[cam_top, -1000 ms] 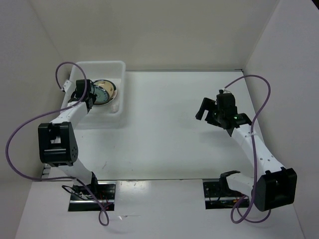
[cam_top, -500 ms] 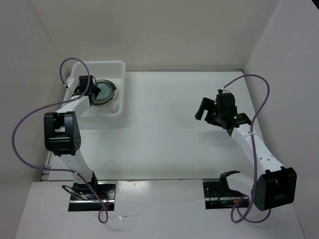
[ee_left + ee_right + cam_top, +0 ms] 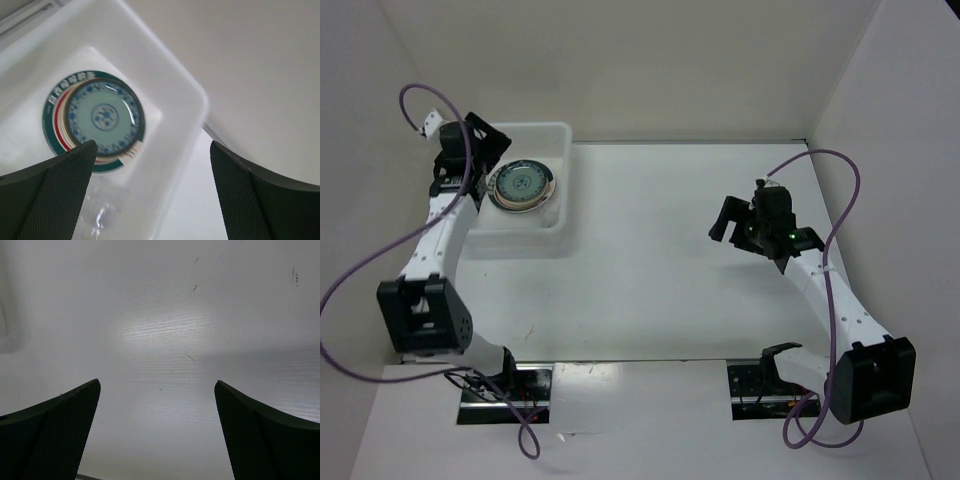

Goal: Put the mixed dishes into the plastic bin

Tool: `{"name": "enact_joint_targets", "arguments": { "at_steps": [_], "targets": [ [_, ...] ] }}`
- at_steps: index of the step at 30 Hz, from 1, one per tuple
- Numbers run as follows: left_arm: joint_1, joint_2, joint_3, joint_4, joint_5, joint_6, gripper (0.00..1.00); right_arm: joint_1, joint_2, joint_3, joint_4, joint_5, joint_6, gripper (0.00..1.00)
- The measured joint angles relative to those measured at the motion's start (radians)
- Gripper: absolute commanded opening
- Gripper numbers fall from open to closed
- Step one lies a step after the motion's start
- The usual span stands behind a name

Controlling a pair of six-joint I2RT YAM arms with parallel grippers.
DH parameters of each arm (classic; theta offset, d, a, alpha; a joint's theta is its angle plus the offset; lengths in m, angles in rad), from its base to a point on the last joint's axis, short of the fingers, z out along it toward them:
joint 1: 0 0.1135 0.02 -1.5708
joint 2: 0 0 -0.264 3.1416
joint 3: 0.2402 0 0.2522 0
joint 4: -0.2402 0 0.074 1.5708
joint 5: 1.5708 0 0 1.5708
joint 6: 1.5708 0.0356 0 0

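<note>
Nesting dishes (image 3: 522, 185) inside plastic bin (image 3: 520, 236)

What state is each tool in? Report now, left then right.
Left tool: open, holding nothing, above the plates in the plastic bin.
Right tool: open, holding nothing, over the table.

We see the bin (image 3: 520, 238), a translucent white rectangular tub with rounded corners and a lipped rim, standing upright at the far left of the table (image 3: 660, 260). On its floor, towards the far end, a stack (image 3: 522, 186) of round plates lies flat. On top, face up, is the teal plate (image 3: 105, 118) with a blue patterned band, slightly off-centre on a bigger plate (image 3: 75, 79) whose dark green rim and red ring show around it; we cannot tell what lies lower.
</note>
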Motion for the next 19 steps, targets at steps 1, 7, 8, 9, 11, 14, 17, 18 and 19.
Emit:
{"name": "enact_joint_targets", "arguments": {
  "at_steps": [1, 7, 8, 9, 11, 14, 17, 18, 19],
  "targets": [
    [-0.005, -0.073, -0.040, 0.005, 0.036, 0.011, 1.00, 0.000, -0.001, 0.000, 0.000, -0.011, 0.000, 1.00],
    [-0.078, -0.556, -0.339, -0.062, 0.153, 0.064, 1.00, 0.000, -0.074, 0.000, 0.000, -0.071, -0.001, 1.00],
    [-0.087, -0.621, -0.370, -0.102, 0.151, 0.072, 1.00, 0.000, -0.098, 0.000, -0.001, -0.074, -0.001, 1.00],
    [-0.093, -0.679, -0.393, -0.138, 0.143, 0.082, 1.00, 0.000, -0.126, 0.000, -0.002, -0.077, 0.000, 1.00],
    [-0.106, -0.767, -0.434, -0.209, 0.122, 0.094, 1.00, 0.000, -0.176, 0.000, -0.005, -0.077, 0.002, 1.00],
    [-0.130, -0.843, -0.489, -0.259, 0.106, 0.091, 1.00, 0.000, -0.242, 0.000, -0.016, -0.071, 0.025, 1.00],
    [-0.145, -0.868, -0.554, -0.299, 0.105, 0.088, 1.00, 0.000, -0.320, 0.000, -0.029, -0.059, 0.069, 1.00],
    [-0.145, -0.867, -0.568, -0.314, 0.098, 0.088, 1.00, 0.000, -0.352, -0.001, -0.034, -0.047, 0.087, 1.00],
    [-0.145, -0.867, -0.581, -0.328, 0.085, 0.088, 1.00, 0.000, -0.389, -0.002, -0.036, -0.035, 0.108, 1.00]
  ]
}}
